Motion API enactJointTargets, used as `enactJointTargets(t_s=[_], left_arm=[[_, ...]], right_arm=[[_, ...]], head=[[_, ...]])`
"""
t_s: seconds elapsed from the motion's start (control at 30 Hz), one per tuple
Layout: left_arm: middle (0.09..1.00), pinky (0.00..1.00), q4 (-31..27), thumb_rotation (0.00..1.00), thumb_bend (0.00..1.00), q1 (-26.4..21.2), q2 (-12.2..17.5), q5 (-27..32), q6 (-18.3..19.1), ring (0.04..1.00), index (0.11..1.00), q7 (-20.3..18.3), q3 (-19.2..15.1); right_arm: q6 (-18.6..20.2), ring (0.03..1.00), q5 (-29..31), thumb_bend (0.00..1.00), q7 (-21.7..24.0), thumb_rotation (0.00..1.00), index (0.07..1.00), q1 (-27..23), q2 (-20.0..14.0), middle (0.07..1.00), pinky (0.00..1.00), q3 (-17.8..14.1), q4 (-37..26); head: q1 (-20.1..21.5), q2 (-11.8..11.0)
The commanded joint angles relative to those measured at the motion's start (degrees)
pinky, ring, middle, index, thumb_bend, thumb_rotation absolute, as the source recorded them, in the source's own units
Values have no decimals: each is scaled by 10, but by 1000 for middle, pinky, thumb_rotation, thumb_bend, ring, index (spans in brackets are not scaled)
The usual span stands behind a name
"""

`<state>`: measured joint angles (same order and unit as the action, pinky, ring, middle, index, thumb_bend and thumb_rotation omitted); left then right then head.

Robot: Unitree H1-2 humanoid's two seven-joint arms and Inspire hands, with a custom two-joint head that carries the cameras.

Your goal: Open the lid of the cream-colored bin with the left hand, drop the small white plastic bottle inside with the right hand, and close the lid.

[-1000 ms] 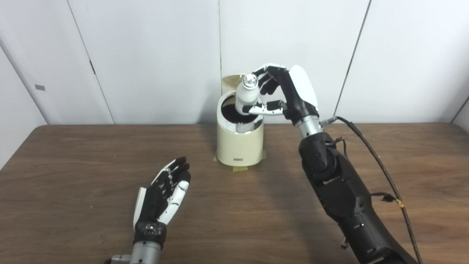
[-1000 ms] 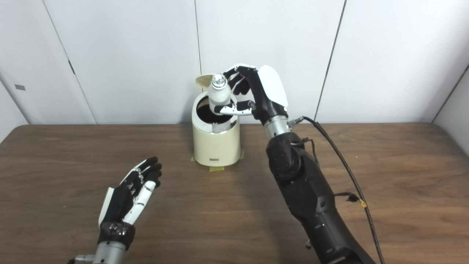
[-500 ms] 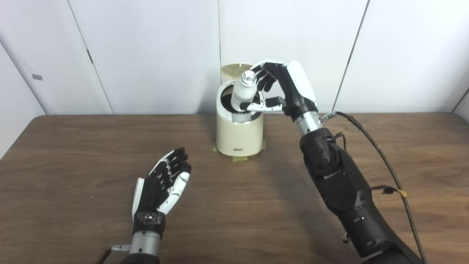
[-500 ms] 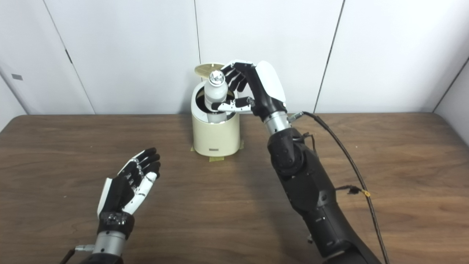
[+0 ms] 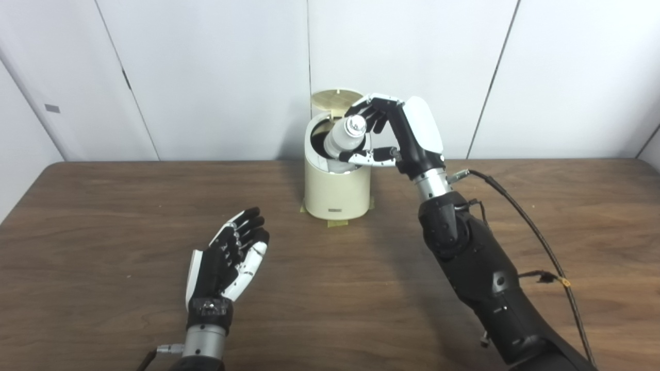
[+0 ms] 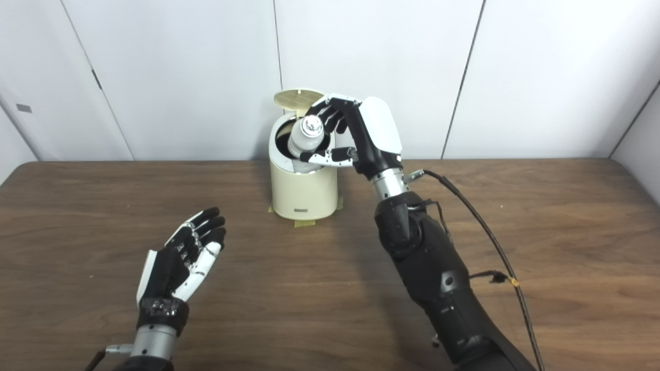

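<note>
The cream-colored bin stands at the back middle of the table, its round lid tipped up behind the opening. My right hand is over the bin's right rim, shut on the small white bottle. The bottle is tilted, its silver cap toward me, its lower part down inside the opening. My left hand is held open, palm facing inward, above the table well in front and left of the bin, holding nothing.
Yellow tape marks the bin's base on the brown table. A black cable trails along my right arm. White wall panels stand close behind the bin.
My right hand has lowered and tipped the bottle farther into the bin's opening. The camera shifted between the oldest frames and later ones. The left hand has stayed put.
</note>
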<state>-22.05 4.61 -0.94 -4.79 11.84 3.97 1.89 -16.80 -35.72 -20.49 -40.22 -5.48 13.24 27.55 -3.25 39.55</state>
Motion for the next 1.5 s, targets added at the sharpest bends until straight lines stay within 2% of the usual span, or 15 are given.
enactJointTargets(t_s=[0.0,0.3,0.57,0.8,1.13,1.47], left_arm=[[798,760,-14,444,502,10,-10,-1,-20,792,830,2,1],[793,767,-20,444,506,13,-13,-4,-21,790,827,4,5],[794,746,-23,445,497,18,-11,-4,-21,783,826,3,6],[796,761,-20,441,505,19,-11,1,-20,787,826,2,5],[790,768,-19,454,525,19,-12,3,-20,780,822,3,4],[793,759,-20,453,525,20,-10,2,-17,779,829,1,4]], right_arm=[[-19,426,-2,520,-18,0,528,-27,-1,466,347,-2,-3],[-10,427,12,520,-11,0,520,-22,-3,474,342,-7,4],[25,416,8,518,12,0,535,-16,-6,474,339,-6,-11],[43,410,-3,518,-18,0,536,-13,5,478,318,-11,-7],[103,377,-25,512,-61,0,554,-14,30,476,247,-14,-5],[124,373,-20,511,-65,0,557,-13,38,475,238,-16,-6]], head=[[0,0],[-5,1],[-2,3],[-1,3],[-1,3],[0,4]])
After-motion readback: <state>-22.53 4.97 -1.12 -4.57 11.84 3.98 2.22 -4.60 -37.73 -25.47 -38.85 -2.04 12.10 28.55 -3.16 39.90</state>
